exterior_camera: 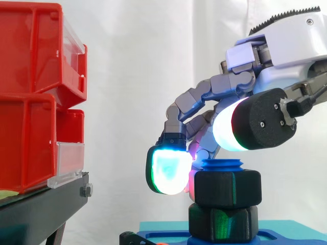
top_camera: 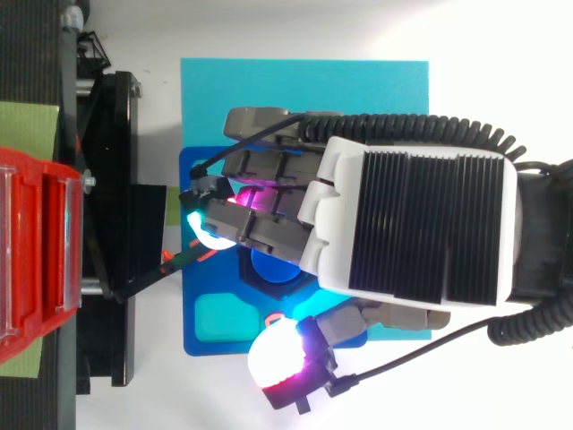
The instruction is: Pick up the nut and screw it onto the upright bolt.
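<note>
- The red bins (exterior_camera: 30, 102), stacked on the black stand (exterior_camera: 46, 209), are filling the left of the side view. Open air is lying between their fronts and my fingertips, so that edge is not crowding the work.
- My hand (top_camera: 421, 224) is reaching in from the right edge and arching over the bolt (exterior_camera: 222, 164) from above, probably so that I can turn about its axis.
- The cyan mat (top_camera: 358, 90) and the blue plate (top_camera: 190, 331) on it are lying along the bottom, carrying the bolt upright.
- The black hex base (exterior_camera: 223, 222) is sitting on the plate at lower centre.
- The nut (exterior_camera: 228, 188) is sitting on the thread directly above that base. Only the bolt's blue tip is showing over it, so I judge it well started.
- I am holding my fingers at the nut. The cyan fingertip (exterior_camera: 168, 176) is beside its left face, while the thumb (exterior_camera: 227, 127) is hanging above it, clear. I cannot tell whether this is a side hold, or how firm it would be.
</note>
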Action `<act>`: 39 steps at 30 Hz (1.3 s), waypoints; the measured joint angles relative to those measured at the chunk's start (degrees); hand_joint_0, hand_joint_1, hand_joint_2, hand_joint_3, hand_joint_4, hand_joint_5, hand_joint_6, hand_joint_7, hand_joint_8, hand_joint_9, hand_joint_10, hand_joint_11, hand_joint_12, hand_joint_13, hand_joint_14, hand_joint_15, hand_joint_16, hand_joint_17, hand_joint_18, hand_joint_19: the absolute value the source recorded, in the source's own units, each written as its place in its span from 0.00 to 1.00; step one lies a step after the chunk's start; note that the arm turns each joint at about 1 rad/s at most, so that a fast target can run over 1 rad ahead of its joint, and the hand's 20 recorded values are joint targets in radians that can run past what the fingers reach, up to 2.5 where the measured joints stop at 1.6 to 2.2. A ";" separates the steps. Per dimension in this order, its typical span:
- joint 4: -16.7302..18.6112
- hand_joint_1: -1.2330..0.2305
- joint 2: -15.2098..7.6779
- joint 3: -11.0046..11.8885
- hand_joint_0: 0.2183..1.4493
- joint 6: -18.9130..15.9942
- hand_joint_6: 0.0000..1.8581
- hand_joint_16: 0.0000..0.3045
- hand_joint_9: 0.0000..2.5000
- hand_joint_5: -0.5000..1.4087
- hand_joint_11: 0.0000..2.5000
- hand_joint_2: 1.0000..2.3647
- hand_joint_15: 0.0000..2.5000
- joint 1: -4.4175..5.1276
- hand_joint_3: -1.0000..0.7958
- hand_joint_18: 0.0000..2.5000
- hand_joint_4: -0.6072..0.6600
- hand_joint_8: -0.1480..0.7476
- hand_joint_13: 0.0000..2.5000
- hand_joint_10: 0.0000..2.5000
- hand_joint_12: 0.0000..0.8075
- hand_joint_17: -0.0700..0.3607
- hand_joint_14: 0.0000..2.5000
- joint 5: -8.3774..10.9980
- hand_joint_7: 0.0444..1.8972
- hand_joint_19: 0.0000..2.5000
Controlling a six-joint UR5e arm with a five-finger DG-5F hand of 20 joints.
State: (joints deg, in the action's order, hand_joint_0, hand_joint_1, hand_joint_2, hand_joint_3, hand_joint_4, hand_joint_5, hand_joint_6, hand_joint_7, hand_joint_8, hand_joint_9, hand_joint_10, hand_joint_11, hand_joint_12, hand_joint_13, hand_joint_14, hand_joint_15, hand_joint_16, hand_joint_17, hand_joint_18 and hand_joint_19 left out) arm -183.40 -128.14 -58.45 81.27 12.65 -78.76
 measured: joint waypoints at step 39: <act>-2.44 0.64 0.00 1.56 0.23 1.91 0.27 0.08 0.40 0.23 0.00 0.00 0.00 -4.81 0.28 0.23 0.70 0.45 0.33 0.00 0.26 0.28 0.00 -3.71 0.47 0.02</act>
State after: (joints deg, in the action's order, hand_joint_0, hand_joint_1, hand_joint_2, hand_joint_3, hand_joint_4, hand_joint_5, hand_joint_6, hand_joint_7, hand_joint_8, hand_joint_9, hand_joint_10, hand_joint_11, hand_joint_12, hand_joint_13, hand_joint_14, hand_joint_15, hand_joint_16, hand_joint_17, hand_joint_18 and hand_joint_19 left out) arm -185.84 -128.14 -56.89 83.18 7.85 -82.47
